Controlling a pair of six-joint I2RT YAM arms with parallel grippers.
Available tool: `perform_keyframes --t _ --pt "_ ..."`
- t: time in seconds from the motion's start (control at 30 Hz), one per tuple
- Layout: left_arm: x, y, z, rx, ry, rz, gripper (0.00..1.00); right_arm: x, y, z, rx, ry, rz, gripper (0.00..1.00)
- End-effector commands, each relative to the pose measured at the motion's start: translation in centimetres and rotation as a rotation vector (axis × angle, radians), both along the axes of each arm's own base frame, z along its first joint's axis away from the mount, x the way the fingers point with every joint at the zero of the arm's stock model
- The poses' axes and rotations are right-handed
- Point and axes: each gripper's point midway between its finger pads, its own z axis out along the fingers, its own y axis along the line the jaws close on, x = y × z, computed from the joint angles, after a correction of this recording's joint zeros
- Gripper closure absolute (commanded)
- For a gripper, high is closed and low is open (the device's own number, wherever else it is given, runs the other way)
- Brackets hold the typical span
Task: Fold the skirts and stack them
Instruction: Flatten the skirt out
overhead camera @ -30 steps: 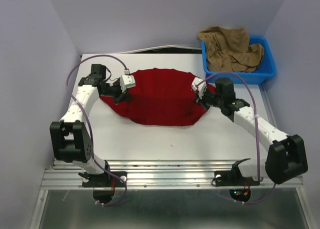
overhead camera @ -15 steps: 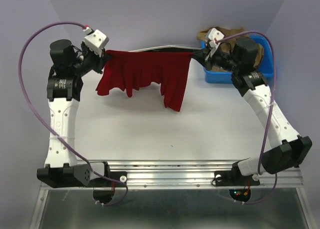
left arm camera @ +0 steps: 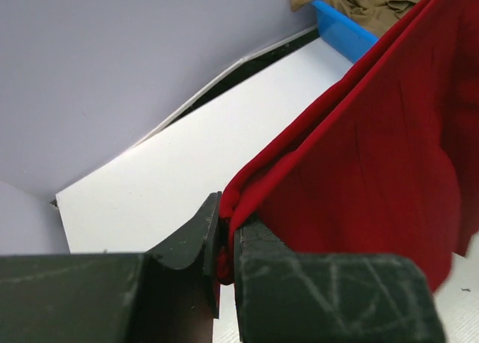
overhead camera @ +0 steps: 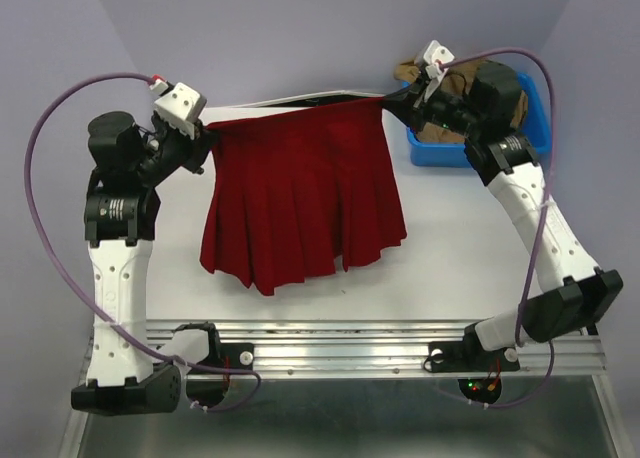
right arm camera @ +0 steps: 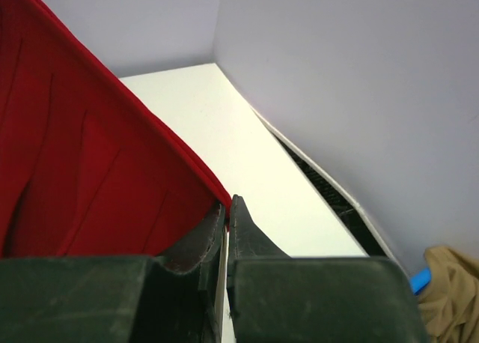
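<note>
The deep red skirt [overhead camera: 300, 193] hangs spread in the air above the table, stretched by its waistband between both arms. My left gripper [overhead camera: 207, 130] is shut on the waistband's left corner; in the left wrist view the red skirt [left arm camera: 374, 156] bunches between the fingers [left arm camera: 258, 242] of the left gripper [left arm camera: 227, 216]. My right gripper [overhead camera: 388, 100] is shut on the right corner, and the right wrist view shows the right gripper [right arm camera: 227, 208] pinching the red skirt [right arm camera: 75, 171] at its edge. The tan-brown skirt [overhead camera: 470, 78] lies crumpled in the blue bin, mostly hidden behind the right arm.
The blue plastic bin [overhead camera: 535, 133] stands at the back right corner of the white table [overhead camera: 450, 248]. Lilac walls close in on the left, back and right. A metal rail [overhead camera: 340, 338] runs along the near edge by the arm bases.
Both grippers lifted the red skirt off the table and raised it. Over the last half second the cloth has unfurled and now hangs longer and flatter, its hem swung toward the near side.
</note>
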Motion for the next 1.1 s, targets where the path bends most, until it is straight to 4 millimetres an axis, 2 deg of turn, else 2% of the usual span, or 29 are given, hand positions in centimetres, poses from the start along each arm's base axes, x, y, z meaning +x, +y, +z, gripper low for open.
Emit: perform_keyframes --t 0.0,0.1,0.13,0.2,0.23,0.27,0.3,0.33,0.37,0.4,0.43,0.47,0.5,0.57,0.6,0.63,0.67,0.7,0.73,0.77,0.8,0.83,0.87,0.9,0.93,0.97,1.0,1.03,1.07 --pt "4.6 4.2 -0.2 -0.005 0.008 0.209 1.0 6.6 -3.3 -0.6 0.017 0.0 -0.214 0.99" --pt "8.4 4.6 -1.3 -0.028 0.048 0.226 1.0 10.0 -2.1 -2.1 0.03 0.028 -0.21 0.99" --pt "10.6 4.8 -2.0 -0.033 0.057 0.233 1.0 11.1 -1.9 -2.3 0.036 0.032 -0.221 0.99" --pt "12.9 5.2 -1.1 -0.052 0.03 0.252 1.0 14.4 -1.4 -2.4 0.062 0.03 -0.238 0.99" --pt "15.4 5.6 -1.7 -0.057 0.027 0.267 1.0 15.6 -1.3 -2.2 0.071 0.019 -0.256 0.99" --pt "16.6 6.3 0.2 -0.07 -0.02 0.302 1.0 17.7 -1.0 -1.4 0.093 -0.02 -0.265 0.99" --pt "17.7 6.6 0.9 -0.072 -0.041 0.317 1.0 18.7 -1.0 -1.0 0.11 -0.027 -0.277 0.99" --pt "20.1 7.2 0.3 -0.069 -0.04 0.338 1.0 19.7 -1.1 0.2 0.134 -0.062 -0.298 0.99" --pt "20.8 7.9 3.8 -0.076 -0.119 0.373 1.0 20.6 -1.2 1.2 0.156 -0.092 -0.314 0.99" --pt "21.4 8.6 4.8 -0.081 -0.143 0.394 1.0 21.6 -1.1 3.3 0.192 -0.143 -0.323 0.99" --pt "23.0 9.0 4.8 -0.084 -0.149 0.402 1.0 22.1 -1.5 4.5 0.212 -0.177 -0.347 0.99" --pt "22.7 9.2 8.3 -0.101 -0.228 0.398 1.0 22.2 -1.7 6.7 0.245 -0.241 -0.354 0.99" --pt "23.4 9.8 9.0 -0.106 -0.259 0.407 1.0 22.1 -1.9 7.6 0.263 -0.273 -0.361 0.99" --pt "23.2 9.8 11.0 -0.106 -0.323 0.391 1.0 21.2 -2.0 9.8 0.292 -0.358 -0.346 0.99" --pt "23.2 9.5 10.8 -0.095 -0.331 0.373 1.0 20.9 -1.9 10.0 0.287 -0.373 -0.335 0.99" --pt "22.6 9.3 11.7 -0.068 -0.379 0.35 1.0 20.3 -1.5 9.6 0.266 -0.386 -0.31 0.99" --pt "23.3 9.2 8.8 -0.051 -0.335 0.342 1.0 20.1 -1.3 8.9 0.25 -0.383 -0.295 0.99" --pt "23.2 8.9 7.7 -0.034 -0.329 0.323 1.0 20.0 -1.2 8.1 0.218 -0.388 -0.288 0.99" --pt "23.0 8.8 6.1 0.033 -0.335 0.3 1.0 19.7 -0.4 5.0 0.164 -0.343 -0.238 0.99" --pt "22.3 8.1 2.4 0.069 -0.306 0.256 1.0 19.3 0.1 3.3 0.134 -0.34 -0.203 0.99" --pt "21.9 8.0 0.5 0.101 -0.3 0.241 1.0 18.9 0.6 1.2 0.098 -0.322 -0.168 0.99" --pt "20.7 7.6 -3.7 0.177 -0.286 0.201 1.0 17.8 2.1 -3.7 -0.03 -0.337 -0.096 0.99" --pt "19.8 7.2 -1.7 0.227 -0.364 0.177 1.0 17.1 2.4 -6.5 -0.052 -0.275 -0.061 0.99" --pt "18.5 6.9 -7.3 0.271 -0.285 0.139 0.99 15.9 3.7 -9.2 -0.154 -0.326 0.002 0.99" --pt "18.2 6.7 -11.1 0.308 -0.23 0.107 0.95 14.9 4.3 -12.0 -0.205 -0.308 0.031 0.99" --pt "16.2 6.2 -15.3 0.366 -0.173 0.052 0.89 12.6 4.4 -17.4 -0.279 -0.234 0.077 0.99" --pt "14.9 5.8 -17.3 0.4 -0.142 0.01 0.87 10.6 5.3 -19.6 -0.368 -0.284 0.14 0.99" --pt "12.1 5.3 -19.2 0.432 -0.074 -0.046 0.85 8.5 5.5 -21.6 -0.402 -0.256 0.2 0.99" --pt "9.5 4.5 -22.2 0.469 -0.033 -0.129 0.8 4.4 4.8 -24.2 -0.44 -0.196 0.258 0.99"
